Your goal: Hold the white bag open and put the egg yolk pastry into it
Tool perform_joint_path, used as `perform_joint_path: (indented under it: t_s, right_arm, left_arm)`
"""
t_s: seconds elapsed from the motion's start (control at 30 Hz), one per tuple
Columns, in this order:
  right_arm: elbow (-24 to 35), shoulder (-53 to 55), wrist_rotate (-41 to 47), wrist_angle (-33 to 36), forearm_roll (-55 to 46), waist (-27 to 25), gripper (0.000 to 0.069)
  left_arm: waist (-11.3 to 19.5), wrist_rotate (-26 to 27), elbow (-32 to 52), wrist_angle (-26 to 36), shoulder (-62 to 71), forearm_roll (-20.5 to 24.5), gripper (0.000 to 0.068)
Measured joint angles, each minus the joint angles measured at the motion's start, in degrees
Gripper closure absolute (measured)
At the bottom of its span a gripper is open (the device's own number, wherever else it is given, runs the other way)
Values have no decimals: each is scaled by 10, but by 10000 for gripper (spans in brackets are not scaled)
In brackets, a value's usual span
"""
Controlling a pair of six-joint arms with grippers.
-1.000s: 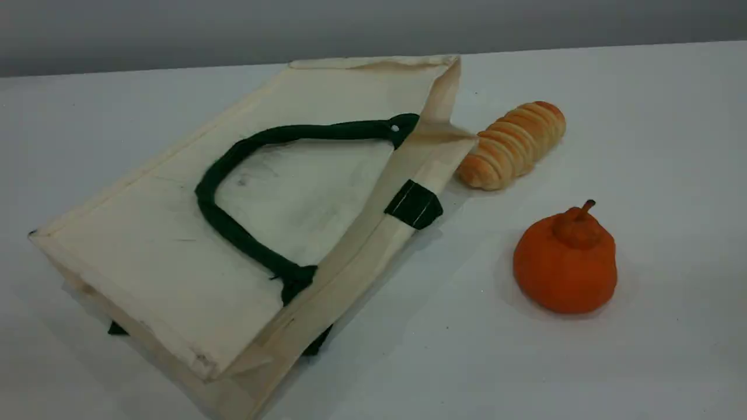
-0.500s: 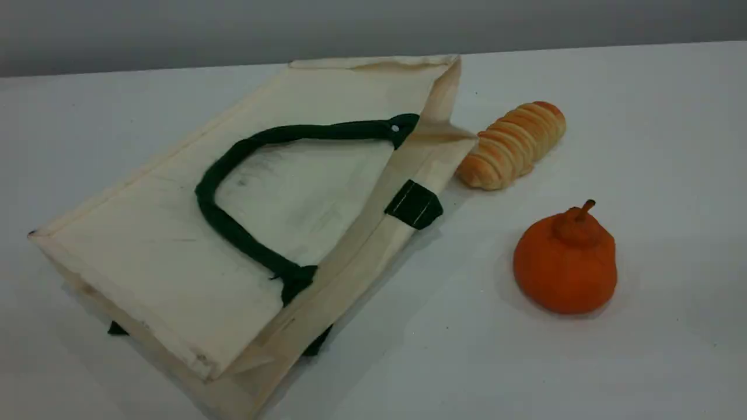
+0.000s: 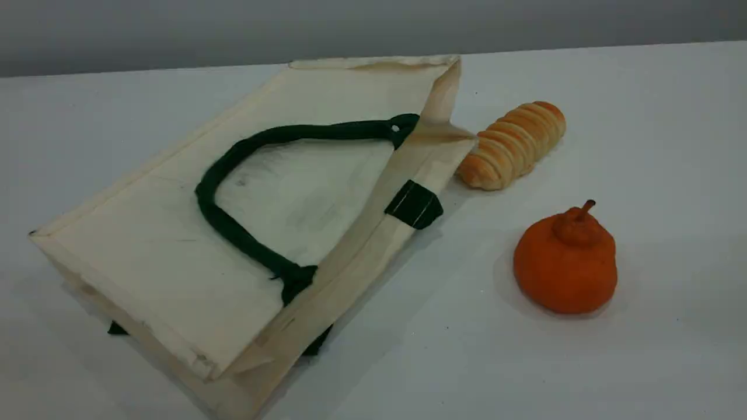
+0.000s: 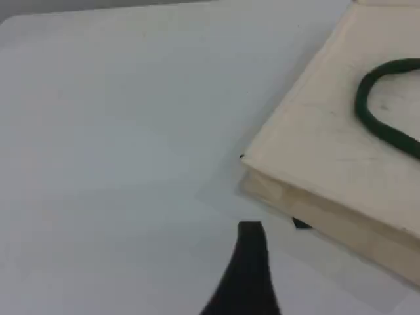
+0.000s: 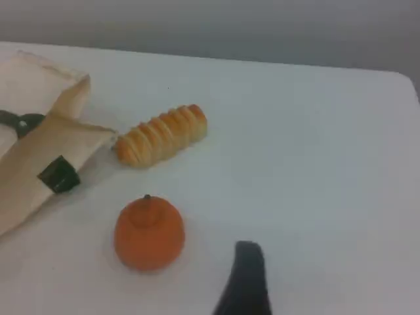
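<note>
The white bag (image 3: 163,251) lies flat on its side at the table's left, mouth edge toward the right, with a dark green handle (image 3: 216,169) resting on top and a green tab (image 3: 413,204) at the mouth. The egg yolk pastry is the ridged golden roll right of the bag's mouth. In the left wrist view, my left gripper (image 4: 251,228) shows one dark fingertip hovering over bare table beside the bag's bottom corner (image 4: 315,164). My right gripper (image 5: 248,248) shows one fingertip above the table, right of an orange lump. Neither fingertip has anything against it. Both arms are outside the scene view.
The egg yolk pastry, a ridged golden roll (image 3: 512,146), lies just right of the bag's mouth. An orange pumpkin-shaped lump with a stem (image 3: 565,259) sits nearer the front right, also seen as the orange lump (image 5: 149,233). The table's far edge runs along the top.
</note>
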Motion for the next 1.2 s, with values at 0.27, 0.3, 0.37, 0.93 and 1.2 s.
perform_joint_path:
  t_s: [0.27,0.3,0.37,0.93,1.2]
  right_arm:
    - [0,0,0,0,0,0,132]
    - [0,0,0,0,0,0,132]
    - [0,0,0,0,-1,0,132]
    - [0,0,0,0,0,0,132]
    - [0,0,0,0,0,0,132]
  left_arm:
    - [-12,0,0,-1,0,0,93]
    - [-12,0,0,-1,1,0,93]
    - [-12,0,0,-1,1,0,93]
    - [-12,1,0,-1,1,1,93]
    - [-12,1,0,-1,1,1,93]
